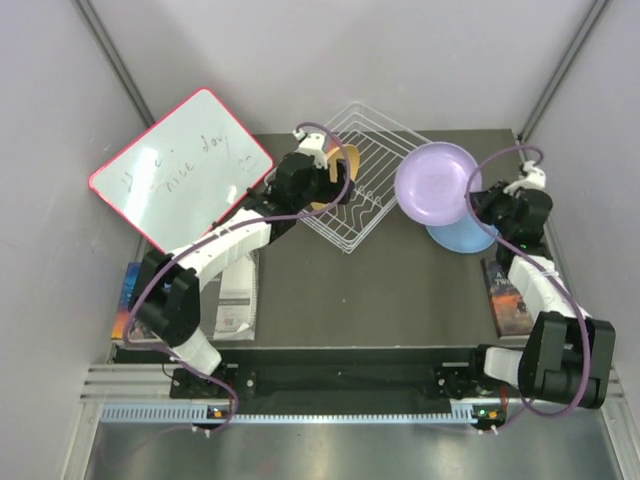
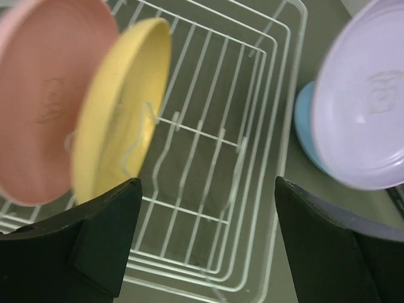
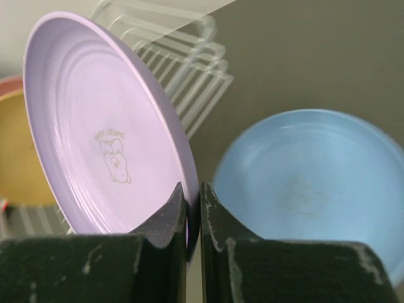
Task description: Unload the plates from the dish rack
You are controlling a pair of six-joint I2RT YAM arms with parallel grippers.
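The white wire dish rack stands at the back centre. A pink plate and an orange plate stand on edge in its left part. My left gripper is open and empty, just above the rack and next to the orange plate. My right gripper is shut on the rim of the lilac plate and holds it tilted in the air to the right of the rack. The light blue plate lies flat on the table below it, also in the right wrist view.
A red-framed whiteboard leans at the back left. Booklets lie at the table's left edge and a book at its right edge. Grey walls close in the back and both sides.
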